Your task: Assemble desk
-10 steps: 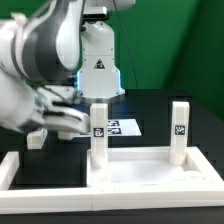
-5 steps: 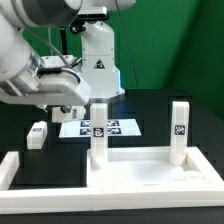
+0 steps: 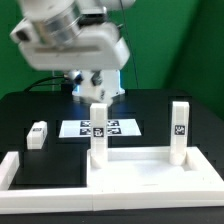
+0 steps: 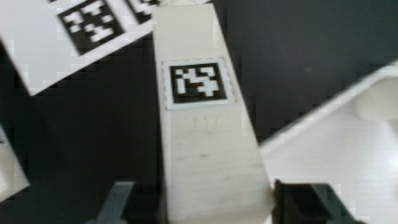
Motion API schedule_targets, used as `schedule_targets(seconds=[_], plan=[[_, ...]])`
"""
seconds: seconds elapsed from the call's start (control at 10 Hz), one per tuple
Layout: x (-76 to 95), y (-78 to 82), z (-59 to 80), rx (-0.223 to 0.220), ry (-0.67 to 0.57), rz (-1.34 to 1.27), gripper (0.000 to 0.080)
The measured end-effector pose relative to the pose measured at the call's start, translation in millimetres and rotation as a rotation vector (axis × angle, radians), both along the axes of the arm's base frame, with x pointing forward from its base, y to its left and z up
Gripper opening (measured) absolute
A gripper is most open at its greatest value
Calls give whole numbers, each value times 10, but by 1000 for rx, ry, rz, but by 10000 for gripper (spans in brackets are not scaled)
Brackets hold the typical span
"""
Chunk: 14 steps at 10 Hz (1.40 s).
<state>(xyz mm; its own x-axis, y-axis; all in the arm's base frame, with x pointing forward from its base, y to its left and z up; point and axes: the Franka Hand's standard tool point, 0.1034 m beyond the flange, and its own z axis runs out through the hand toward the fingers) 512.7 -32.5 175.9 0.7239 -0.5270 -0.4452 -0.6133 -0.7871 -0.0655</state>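
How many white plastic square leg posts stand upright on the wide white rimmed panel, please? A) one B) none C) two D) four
C: one white plastic square leg post and a second post stand upright on the wide white rimmed panel; a third post lies loose off it.

White, rounded arm [image 3: 70, 40] with grey joint bands; dark fingers [image 4: 121, 203] on the gripper [image 4: 208, 205].

Marker board [image 3: 120, 128] partly behind a leg post [image 3: 99, 135]; hand [image 4: 206, 203] mostly beyond the wrist view's edge.
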Motion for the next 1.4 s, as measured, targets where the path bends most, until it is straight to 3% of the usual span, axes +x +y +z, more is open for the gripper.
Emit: schedule_targets(seconds=[0.2, 0.3, 0.5, 0.6, 0.8, 1.2, 1.3, 1.4], plan=[[364, 432, 90, -89, -39, -2, 284], [468, 416, 60, -114, -133, 1, 284], [474, 468, 75, -181, -248, 11, 284], [565, 467, 129, -220, -267, 64, 284], [843, 557, 329, -284, -478, 48, 284], [920, 852, 302, -335, -695, 5, 284], [935, 962, 288, -332, -742, -24, 284], [985, 1186, 245, -335, -763, -41, 284]])
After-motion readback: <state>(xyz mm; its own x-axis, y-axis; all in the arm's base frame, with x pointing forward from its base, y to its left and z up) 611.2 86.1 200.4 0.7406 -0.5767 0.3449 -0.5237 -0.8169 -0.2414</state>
